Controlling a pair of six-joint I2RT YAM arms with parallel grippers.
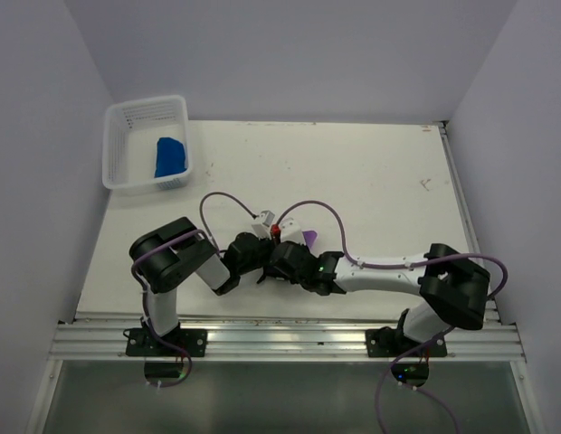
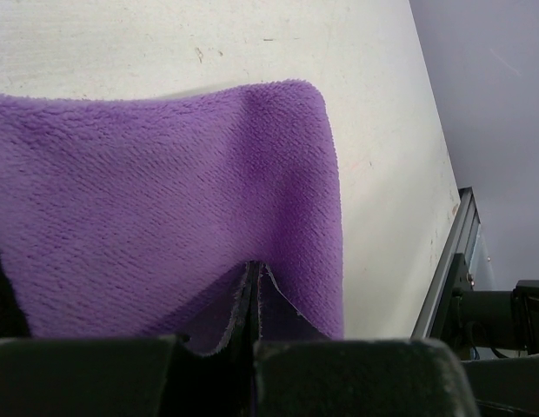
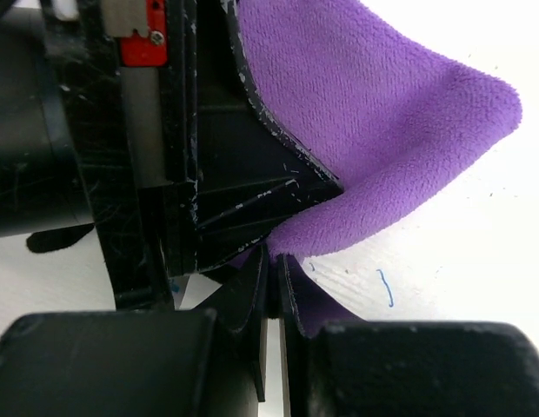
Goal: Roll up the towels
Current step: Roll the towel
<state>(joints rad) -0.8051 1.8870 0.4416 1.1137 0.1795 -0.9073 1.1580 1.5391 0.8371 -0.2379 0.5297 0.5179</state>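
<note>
Left gripper (image 2: 252, 291) pinched closed on purple towel (image 2: 165, 208) edge; towel bunched up between the two grippers.

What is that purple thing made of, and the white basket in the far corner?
The purple towel looks like soft fleece or microfibre: it has a fuzzy, matte pile and it drapes and folds limply. The basket looks like white moulded plastic, thin and smooth, with slotted mesh walls you can see through.
</note>
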